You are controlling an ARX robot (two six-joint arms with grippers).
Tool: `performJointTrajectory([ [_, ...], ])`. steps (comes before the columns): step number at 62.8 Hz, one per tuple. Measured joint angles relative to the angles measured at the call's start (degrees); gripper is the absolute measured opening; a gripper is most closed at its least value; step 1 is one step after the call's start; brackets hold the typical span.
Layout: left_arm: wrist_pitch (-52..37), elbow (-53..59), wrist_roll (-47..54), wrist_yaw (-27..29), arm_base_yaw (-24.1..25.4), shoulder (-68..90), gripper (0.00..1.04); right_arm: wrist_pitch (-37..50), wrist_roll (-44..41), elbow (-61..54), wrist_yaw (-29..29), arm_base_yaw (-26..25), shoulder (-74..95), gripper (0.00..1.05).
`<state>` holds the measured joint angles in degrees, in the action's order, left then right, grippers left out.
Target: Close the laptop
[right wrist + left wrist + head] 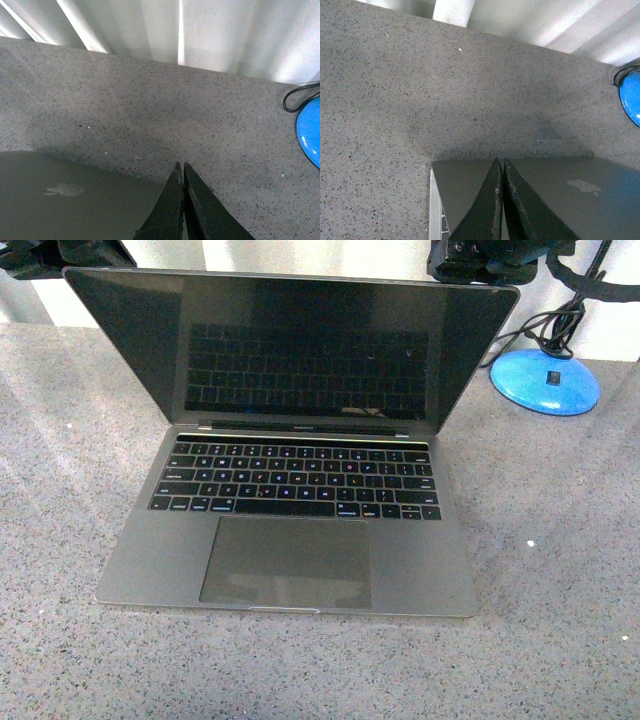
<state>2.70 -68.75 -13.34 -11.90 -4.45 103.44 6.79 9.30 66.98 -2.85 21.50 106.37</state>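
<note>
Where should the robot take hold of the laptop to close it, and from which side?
Take the laptop by the top edge of its lid, coming from behind. The lid stands open, leaning back, so that free edge is farthest from the hinge and should tip forward easily. The left gripper and right gripper, both shut, sit behind it, so pushing likely suits better.
</note>
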Motion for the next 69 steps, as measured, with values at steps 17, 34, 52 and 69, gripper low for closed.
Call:
performJointTrajectory([
  [17, -0.3, 4.9, 0.0, -0.2, -0.1, -2.7, 0.04, 0.4, 2.1, -3.1, -1.2, 0.8, -0.6, 0.01],
  [34, -1.0, 13.4, -2.0, 0.2, -2.3, -9.5, 0.04, 2.3, 4.7, -7.4, -1.6, 0.6, -0.8, 0.01],
  [52, -2.5, 16.3, -5.0, -0.7, -3.9, -9.7, 0.04, 3.2, 6.5, -10.3, -1.6, 0.6, -0.8, 0.01],
  [69, -3.1, 17.3, -6.2, -0.7, -3.8, -7.4, 0.04, 1.7, 7.6, -10.3, -2.1, 1.1, -0.7, 0.01],
])
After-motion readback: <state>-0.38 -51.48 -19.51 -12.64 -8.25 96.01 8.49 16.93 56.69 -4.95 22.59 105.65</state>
